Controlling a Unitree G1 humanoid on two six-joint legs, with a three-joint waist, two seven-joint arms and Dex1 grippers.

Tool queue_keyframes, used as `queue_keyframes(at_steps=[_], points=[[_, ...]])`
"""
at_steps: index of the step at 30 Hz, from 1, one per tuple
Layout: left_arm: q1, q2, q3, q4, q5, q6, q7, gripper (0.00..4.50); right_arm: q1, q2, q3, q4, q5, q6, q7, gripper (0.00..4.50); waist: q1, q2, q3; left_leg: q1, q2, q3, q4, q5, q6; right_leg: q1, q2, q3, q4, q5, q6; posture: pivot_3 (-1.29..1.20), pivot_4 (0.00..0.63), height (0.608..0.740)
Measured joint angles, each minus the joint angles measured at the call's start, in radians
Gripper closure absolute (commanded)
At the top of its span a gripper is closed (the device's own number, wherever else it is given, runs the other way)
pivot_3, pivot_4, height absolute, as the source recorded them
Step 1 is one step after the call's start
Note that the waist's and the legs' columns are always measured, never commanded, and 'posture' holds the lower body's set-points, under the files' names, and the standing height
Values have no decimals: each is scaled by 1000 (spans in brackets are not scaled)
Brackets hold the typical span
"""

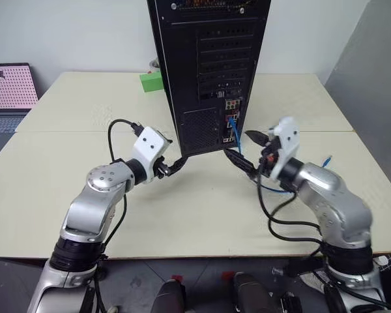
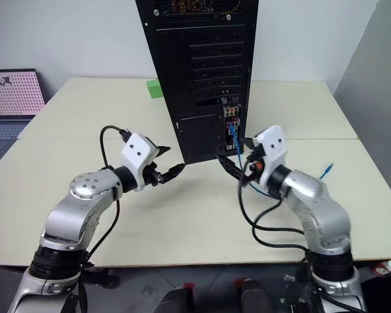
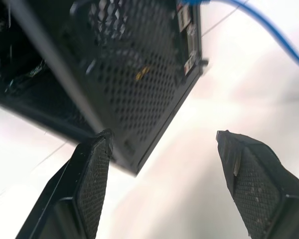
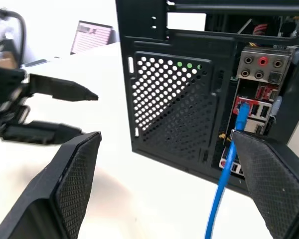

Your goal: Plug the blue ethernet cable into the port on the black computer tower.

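Table [image 1: 85, 111], cream under your spread-fingered left gripper [image 1: 174, 167] and right gripper [image 1: 247, 151], carries black computer tower [image 1: 205, 72] at twelve o'clock.

Silver metal arms with black joints, each ending in a white wrist block and a tool of two black textured fingers; black wires loop alongside.

light: bright, even | shadows: soft | left wrist view: motion-blurred, glare
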Motion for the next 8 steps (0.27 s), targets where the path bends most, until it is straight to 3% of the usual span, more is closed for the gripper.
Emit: queue_keyframes(at_steps=[8], points=[[15, 53, 68, 9, -71, -27, -100, 967, 32, -161, -167, 43, 93, -48, 116, 57, 5, 0, 0, 0, 0, 1, 0, 0, 0, 0, 0, 0, 0, 0, 0, 0, 150, 740]])
